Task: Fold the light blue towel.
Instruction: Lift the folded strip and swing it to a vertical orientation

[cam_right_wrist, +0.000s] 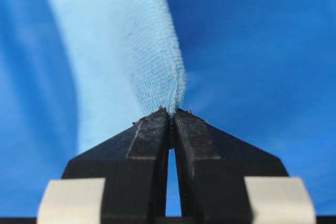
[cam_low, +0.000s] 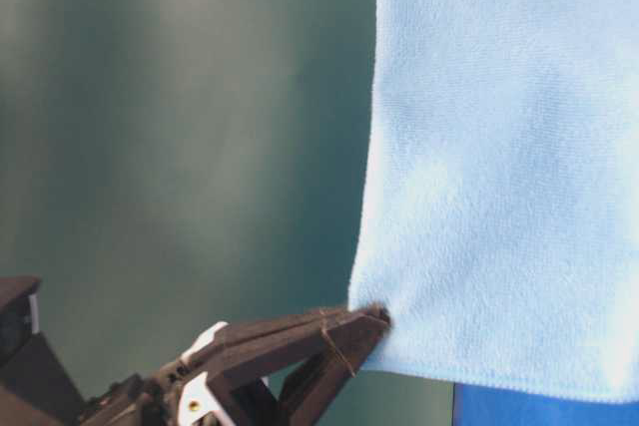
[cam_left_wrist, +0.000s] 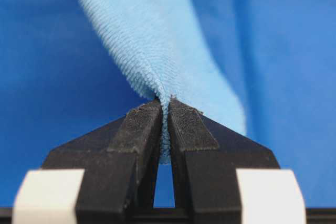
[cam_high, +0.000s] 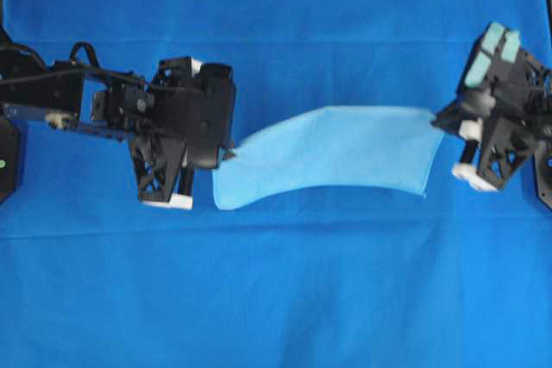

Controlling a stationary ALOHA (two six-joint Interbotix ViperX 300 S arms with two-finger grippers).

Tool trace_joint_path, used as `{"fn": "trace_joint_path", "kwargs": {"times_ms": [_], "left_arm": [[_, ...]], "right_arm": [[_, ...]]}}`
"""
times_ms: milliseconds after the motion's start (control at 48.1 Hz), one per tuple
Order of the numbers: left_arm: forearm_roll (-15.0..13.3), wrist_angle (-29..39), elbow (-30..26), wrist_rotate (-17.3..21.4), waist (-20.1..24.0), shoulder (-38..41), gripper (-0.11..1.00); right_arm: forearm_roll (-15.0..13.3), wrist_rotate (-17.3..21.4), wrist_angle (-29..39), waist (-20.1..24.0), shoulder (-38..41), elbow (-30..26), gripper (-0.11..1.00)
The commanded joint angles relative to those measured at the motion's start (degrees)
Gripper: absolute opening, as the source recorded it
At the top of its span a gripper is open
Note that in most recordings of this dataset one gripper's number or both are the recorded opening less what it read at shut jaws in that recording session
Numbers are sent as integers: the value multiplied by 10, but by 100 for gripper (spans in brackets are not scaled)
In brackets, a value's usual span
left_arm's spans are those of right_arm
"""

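The light blue towel (cam_high: 332, 154) hangs stretched between my two grippers above the darker blue cloth, sagging in a shallow curve in the overhead view. My left gripper (cam_high: 231, 154) is shut on the towel's left corner; the fabric (cam_left_wrist: 152, 51) is pinched between its black pads (cam_left_wrist: 140, 124). At the other end my right gripper (cam_high: 438, 116) is shut on the right corner, with the towel (cam_right_wrist: 121, 51) running away from its tips (cam_right_wrist: 170, 113). In the table-level view the towel (cam_low: 499, 147) hangs as a tall sheet, one gripper (cam_low: 374, 318) clamped on its lower left corner.
A royal-blue cloth (cam_high: 276, 299) covers the whole table under both arms. The left arm's black body (cam_high: 103, 105) lies at the left edge and the right arm's wrist (cam_high: 509, 118) at the right edge.
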Motion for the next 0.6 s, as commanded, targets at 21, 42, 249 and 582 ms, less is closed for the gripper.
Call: {"fn": "trace_joint_path", "kwargs": {"times_ms": [21,42,249,582], "left_arm": [[1,-35,-18,-1,-27,0,3],[0,-42,-20,-1,-33,3,3],[1,-100,-63,0,-75,45,3],[1,-114,-161,4,-84,141,3]], "right_arm": [[-27,1,-3,-46,2,-15,3],[-33,1,-4,-56,3,-16,3],[-82,-6,-58,-153,27,-29,3],[-112,-17,-188,-242,137,-103,3]]}}
